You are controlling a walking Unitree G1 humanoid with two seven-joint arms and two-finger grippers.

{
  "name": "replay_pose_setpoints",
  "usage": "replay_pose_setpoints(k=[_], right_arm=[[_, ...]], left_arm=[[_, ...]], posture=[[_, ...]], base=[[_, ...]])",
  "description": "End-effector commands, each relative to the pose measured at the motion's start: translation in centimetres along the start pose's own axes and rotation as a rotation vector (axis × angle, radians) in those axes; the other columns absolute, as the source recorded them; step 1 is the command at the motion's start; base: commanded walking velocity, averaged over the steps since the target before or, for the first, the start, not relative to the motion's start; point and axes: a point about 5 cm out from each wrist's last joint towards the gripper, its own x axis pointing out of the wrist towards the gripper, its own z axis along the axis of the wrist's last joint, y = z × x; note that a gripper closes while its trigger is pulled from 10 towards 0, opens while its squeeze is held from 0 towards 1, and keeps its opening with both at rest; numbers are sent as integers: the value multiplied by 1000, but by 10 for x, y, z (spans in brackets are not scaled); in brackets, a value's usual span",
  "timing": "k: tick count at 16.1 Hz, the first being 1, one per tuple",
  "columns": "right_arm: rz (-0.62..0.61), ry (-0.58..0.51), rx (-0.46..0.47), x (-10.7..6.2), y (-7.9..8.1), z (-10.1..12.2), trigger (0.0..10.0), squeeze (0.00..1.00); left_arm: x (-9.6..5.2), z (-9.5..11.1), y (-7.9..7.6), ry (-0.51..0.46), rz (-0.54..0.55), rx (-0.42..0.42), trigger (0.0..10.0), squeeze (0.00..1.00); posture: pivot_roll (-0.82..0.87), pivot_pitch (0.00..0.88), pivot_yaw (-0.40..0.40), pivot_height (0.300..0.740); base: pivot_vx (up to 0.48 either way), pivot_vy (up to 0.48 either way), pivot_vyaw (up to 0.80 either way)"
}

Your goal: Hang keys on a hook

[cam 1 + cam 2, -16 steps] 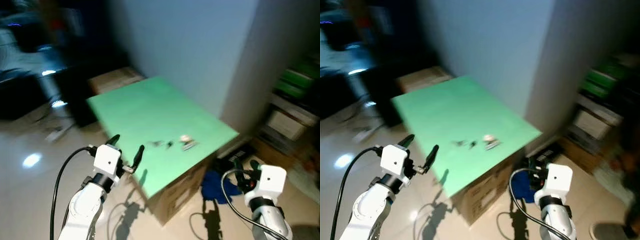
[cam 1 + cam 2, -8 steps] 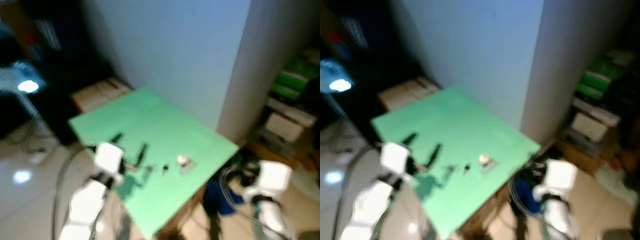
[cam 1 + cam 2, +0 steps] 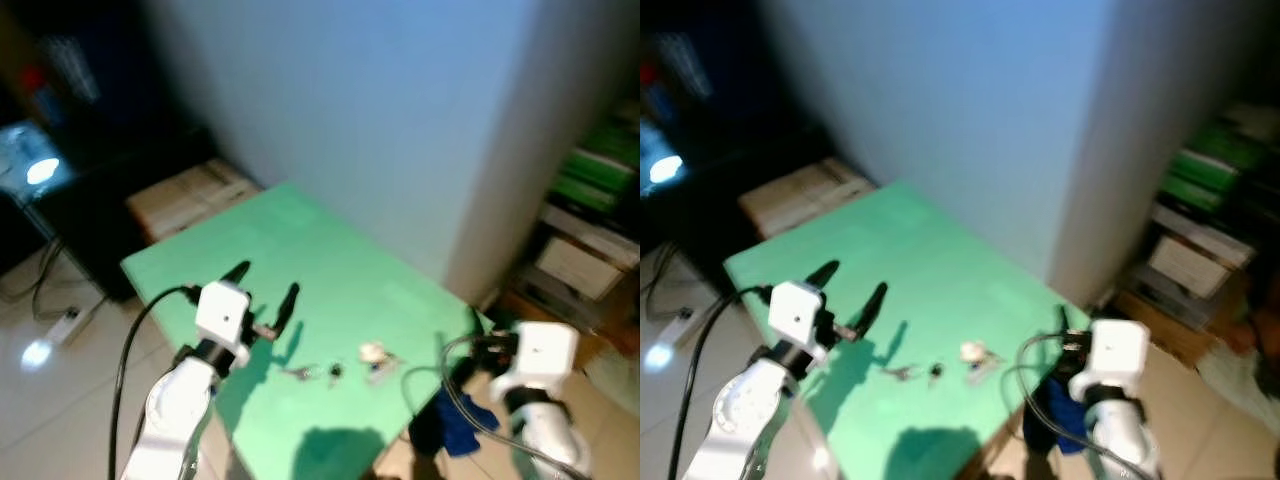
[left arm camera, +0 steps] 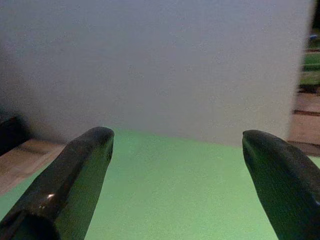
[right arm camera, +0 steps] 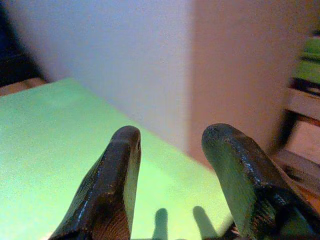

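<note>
Here, the left gripper [image 3: 265,285] hovers above the near-left part of the green tabletop [image 3: 300,250], its two long, glossy black fingers [image 4: 70,185] spread wide with nothing between them and touching nothing. The right gripper [image 5: 172,180] hangs off the table's right edge, just beside the corner; its tapered dark fingers [image 5: 112,192] stand moderately apart and hold nothing. The keys [image 3: 300,373], a small dark metallic cluster, lie flat on the tabletop near its front edge, just right of the left gripper and apart from it. Beside them rest a small dark piece [image 3: 335,373] and a pale rounded object with a flat grey tab [image 3: 374,354]; blur hides their detail. The tabletop is a smooth, matte, rectangular sheet. Behind it rises a plain pale wall [image 3: 400,130]. A blue crumpled cloth [image 3: 455,425] lies on the floor under the right arm, and stacked boxes [image 3: 585,240] fill the shelves at right. A cardboard box [image 3: 185,195] sits behind the table's left corner.
</note>
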Motion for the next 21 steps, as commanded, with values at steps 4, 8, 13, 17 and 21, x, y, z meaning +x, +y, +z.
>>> replay_pose_setpoints(k=[4, 8, 13, 17, 21], right_arm=[[18, 55, 14, -2, 0, -7, 10000, 0], [197, 207, 4, 13, 11, -22, 10000, 1000], [377, 303, -68, 29, 28, -33, 10000, 1000], [307, 319, -109, 40, 10, -38, 10000, 1000], [468, 343, -93, 42, 5, -44, 10000, 1000]], left_arm=[[-2, 1, 2, 17, -35, 32, 10000, 0], [-4, 4, 0, 30, -130, 80, 10000, 0], [-10, 18, -3, 30, -319, 90, 10000, 0], [-16, 26, -9, 38, -409, 52, 10000, 0], [-21, 30, -6, 60, -416, 49, 10000, 0]], posture=[[-82, 8, 88, 740], [-64, 28, 109, 740], [-24, 52, 111, 740], [7, 74, 110, 740], [23, 90, 119, 740]], base=[[0, 0, 0], [0, 0, 0], [0, 0, 0], [0, 0, 0], [0, 0, 0]])
